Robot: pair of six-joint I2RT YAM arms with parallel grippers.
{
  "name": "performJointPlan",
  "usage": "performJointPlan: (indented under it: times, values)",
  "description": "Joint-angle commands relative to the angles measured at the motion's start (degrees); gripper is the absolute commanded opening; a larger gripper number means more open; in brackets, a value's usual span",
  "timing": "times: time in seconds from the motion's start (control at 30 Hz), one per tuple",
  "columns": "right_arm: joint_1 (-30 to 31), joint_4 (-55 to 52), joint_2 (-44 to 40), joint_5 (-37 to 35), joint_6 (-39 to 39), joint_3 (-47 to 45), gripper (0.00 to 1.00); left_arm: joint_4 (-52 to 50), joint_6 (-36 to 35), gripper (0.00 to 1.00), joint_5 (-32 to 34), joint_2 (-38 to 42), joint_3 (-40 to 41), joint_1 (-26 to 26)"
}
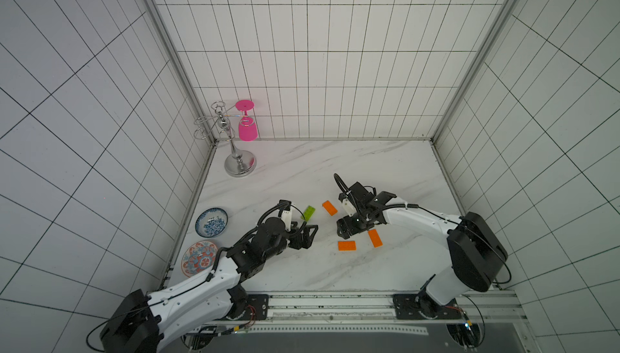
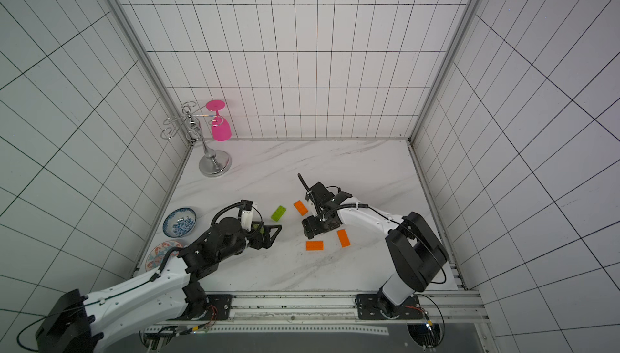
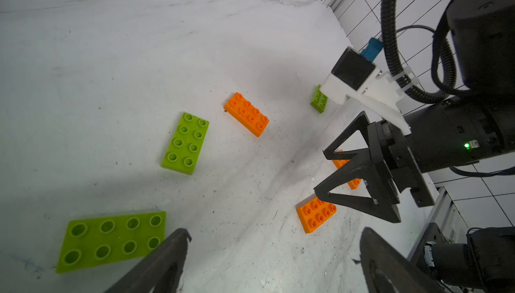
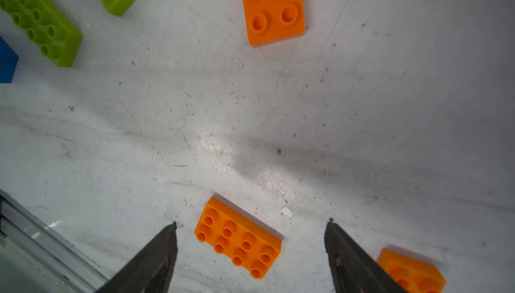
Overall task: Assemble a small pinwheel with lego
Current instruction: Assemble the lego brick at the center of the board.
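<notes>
The white marble table carries everything. The left arm and the right arm reach in from the near edge and bend toward each other. In the far left corner stands a silver rack, and a pink glass hangs from it upside down. Beside the left arm we see a blue bowl and a red patterned plate.

The left gripper is released: its jaws stand wide and bare table shows between them. The right gripper is released too; its fingers stand on either side of one orange brick, with a gap on each side, so they do not touch it.

The lego lies loose on the table between the two arms, as single pieces. A second orange brick lies just beside the right gripper, a third orange brick further off. Just beside the left gripper we find a green brick, then a second green brick; a third green brick is half hidden behind the camera mount of the right wrist. Of the blue brick only a corner shows, near two green ones.
</notes>
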State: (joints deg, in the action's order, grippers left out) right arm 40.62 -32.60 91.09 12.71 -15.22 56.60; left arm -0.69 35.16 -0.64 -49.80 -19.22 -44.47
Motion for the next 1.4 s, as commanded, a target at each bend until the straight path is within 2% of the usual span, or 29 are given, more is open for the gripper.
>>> performJointPlan:
  times: [0.0, 0.47, 1.2, 1.37]
  values:
    - [0.3, 5.2, -0.1, 2.8, -2.7, -2.6, 0.86, 2.8, 2.2, 0.97, 2.3, 0.6, 0.8, -0.2]
    - [0.3, 6.1, 4.8, 8.7, -4.3, -5.5, 0.90, 3.1, 1.6, 0.97, 0.5, -1.2, 0.2, -0.2]
    - [7.1, 10.1, -5.2, 8.3, -12.2, -18.6, 0.87, 1.6, 3.8, 0.97, 0.5, 2.3, 3.0, -0.2]
    - [10.0, 9.9, -5.9, 4.2, -12.7, -18.9, 0.82, 1.5, 3.5, 0.97, 1.2, 1.9, 3.1, -0.2]
